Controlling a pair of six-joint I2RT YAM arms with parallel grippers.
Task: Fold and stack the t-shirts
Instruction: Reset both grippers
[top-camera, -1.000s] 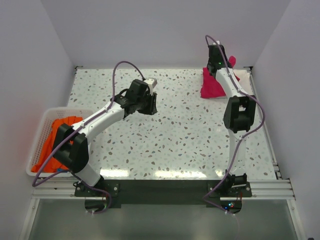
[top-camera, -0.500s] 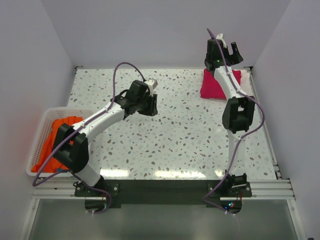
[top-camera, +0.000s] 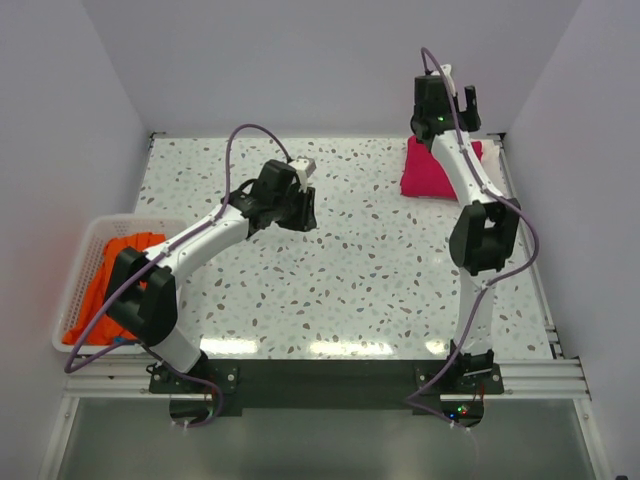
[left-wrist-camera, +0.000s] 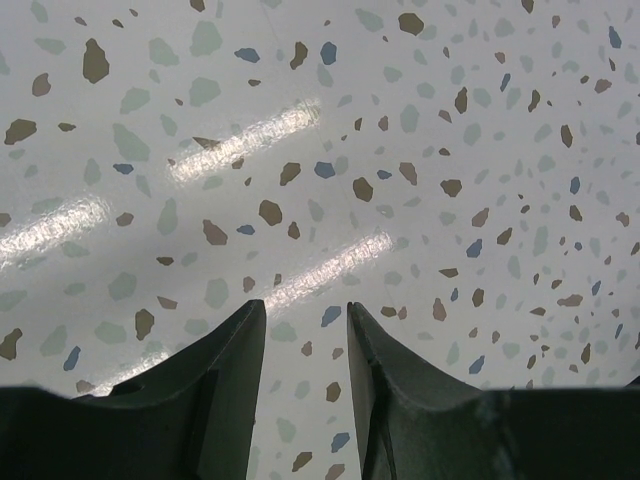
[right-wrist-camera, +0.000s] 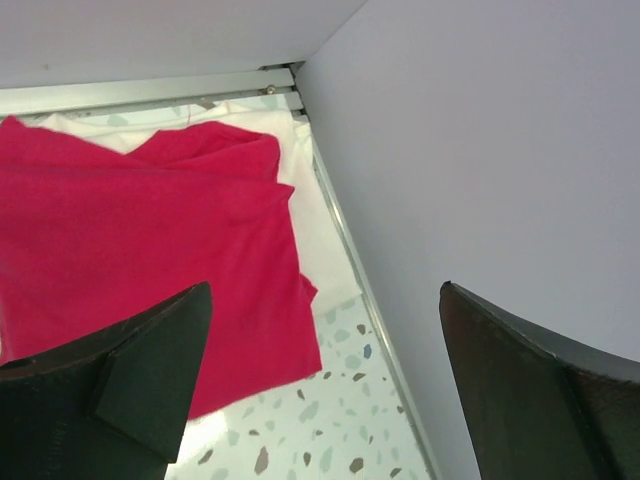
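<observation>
Two orange t-shirts, or maybe one, lie bunched in the white basket (top-camera: 75, 265) at the table's left edge; we cannot count the orange cloth (top-camera: 115, 262), and a blue sliver at the basket's near end is too small to name. We judge the next fold starts here, so the pick should pinch a single layer near a collar or hem and lift high enough to clear the slotted wall.

Further right, the left gripper (top-camera: 300, 210) hovers over bare speckled table (top-camera: 360, 270). Its jaws are parted by only a narrow gap with nothing between them, so they need to widen before reaching into the basket.

At the far right corner the magenta-pink t-shirt (top-camera: 428, 170) lies folded on the white t-shirt (right-wrist-camera: 322, 255), its edge slightly skewed. The right gripper (right-wrist-camera: 325, 295) hangs above it with its jaws spread wide and empty. We would draw that arm away straight, without brushing the stack. From above, the arm covers part of the stack, and the white shirt shows only as a strip along the wall.
</observation>
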